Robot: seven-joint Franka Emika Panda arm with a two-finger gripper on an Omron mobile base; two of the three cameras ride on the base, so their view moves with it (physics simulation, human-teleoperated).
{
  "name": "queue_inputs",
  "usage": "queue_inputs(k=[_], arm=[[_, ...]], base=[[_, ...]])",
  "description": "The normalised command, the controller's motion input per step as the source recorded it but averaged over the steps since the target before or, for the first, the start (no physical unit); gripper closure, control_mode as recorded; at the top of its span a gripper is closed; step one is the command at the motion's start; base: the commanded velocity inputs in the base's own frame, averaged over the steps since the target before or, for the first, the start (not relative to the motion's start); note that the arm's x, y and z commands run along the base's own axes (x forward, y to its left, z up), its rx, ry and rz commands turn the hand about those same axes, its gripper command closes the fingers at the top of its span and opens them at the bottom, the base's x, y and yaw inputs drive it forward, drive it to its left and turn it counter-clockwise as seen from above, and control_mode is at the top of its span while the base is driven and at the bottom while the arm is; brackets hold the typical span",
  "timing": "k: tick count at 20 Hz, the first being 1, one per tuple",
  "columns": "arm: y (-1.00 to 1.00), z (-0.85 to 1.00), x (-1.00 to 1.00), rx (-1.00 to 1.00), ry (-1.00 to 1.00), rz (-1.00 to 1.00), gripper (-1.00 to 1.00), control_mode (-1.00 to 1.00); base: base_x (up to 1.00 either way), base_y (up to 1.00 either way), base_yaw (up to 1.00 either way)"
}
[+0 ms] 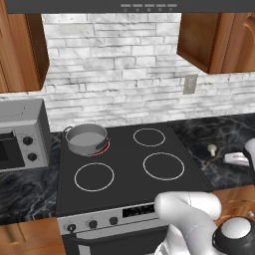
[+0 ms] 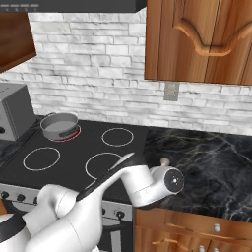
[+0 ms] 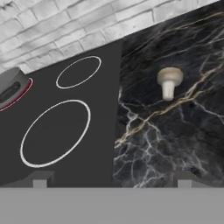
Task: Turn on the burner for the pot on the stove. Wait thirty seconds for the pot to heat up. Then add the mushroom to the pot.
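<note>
Jaws stood wide apart, holding nothing | gripper (image 3: 111, 181) hovered near the mushroom (image 3: 169, 81) on the counter (image 3: 175, 140) (right of the stove (image 1: 124, 164)) | burner (image 1: 103, 148) glowed red under the pot (image 1: 86, 138): heating apparently on, mushroom not yet picked.

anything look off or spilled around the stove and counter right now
Nothing looks spilled or damaged. The pot stands upright on the red-rimmed burner at the stove's back left. The one stray item is the mushroom, lying alone on the dark marble counter right of the cooktop, apart from the pot.
</note>
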Motion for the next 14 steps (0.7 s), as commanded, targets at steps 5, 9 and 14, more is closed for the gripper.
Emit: queue_inputs(k=[5, 9, 14], arm=[[-0.01, 0.0, 0.08, -0.01, 0.0, -0.06, -1.0, -1.0], [0.0, -0.01, 0.13, -0.07, 0.0, -0.09, -1.0, -1.0], [0.02, -0.03, 0.17, -0.06, 0.07, -0.07, -1.0, -1.0]], base=[[0.0, 0.0, 0.0], [0.0, 0.0, 0.0], [0.0, 0.0, 0.0]])
